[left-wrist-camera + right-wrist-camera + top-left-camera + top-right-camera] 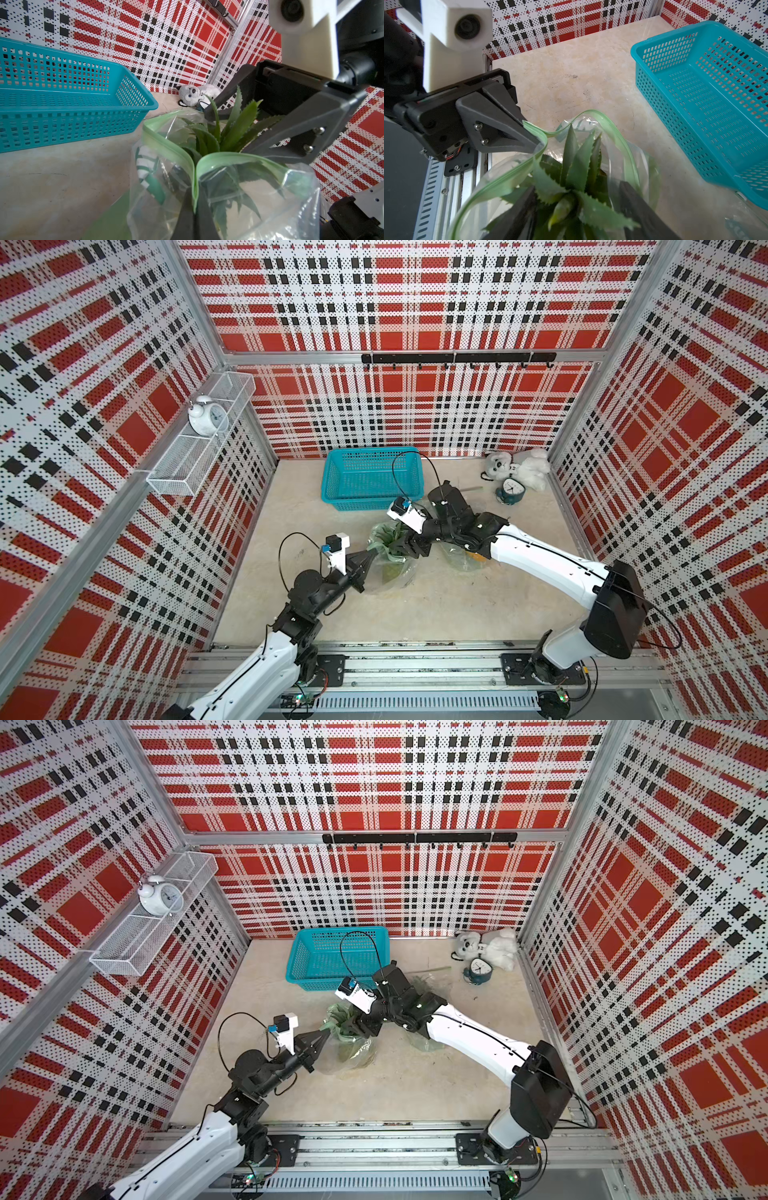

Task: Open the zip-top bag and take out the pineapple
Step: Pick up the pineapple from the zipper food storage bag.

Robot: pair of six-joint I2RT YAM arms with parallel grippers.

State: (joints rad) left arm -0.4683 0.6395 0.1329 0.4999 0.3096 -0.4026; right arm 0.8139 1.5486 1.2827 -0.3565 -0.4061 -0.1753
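On the tan table (436, 614), near the middle, a clear zip-top bag (388, 568) is standing up with its green mouth hanging open. Inside it, the pineapple (571, 187) is sitting with its spiky green leaves poking up through the opening.

From the near left side, the left gripper (371, 554) is pinching the green zip edge of the bag, its two dark fingers pressed tight together on the strip. The right wrist view is showing this pinch clearly (532, 138).

From the other side, the right gripper (409, 547) is reaching down over the bag's mouth. Its fingers (519, 209) are standing apart, one on each side of the leaves, with the leafy top sitting between them. Whether they are squeezing the leaves or only standing around them is hard to tell.

Behind the bag, toward the back wall, a blue basket (332, 485) is lying on the table. Another clear bag (463, 560) is peeking out from under the right arm. Off in the far right corner, a white stuffed toy (519, 466) is lying beside a small dark clock (510, 491). High on the left wall, a white clock (206, 415) is sitting in a wire shelf (174, 477).
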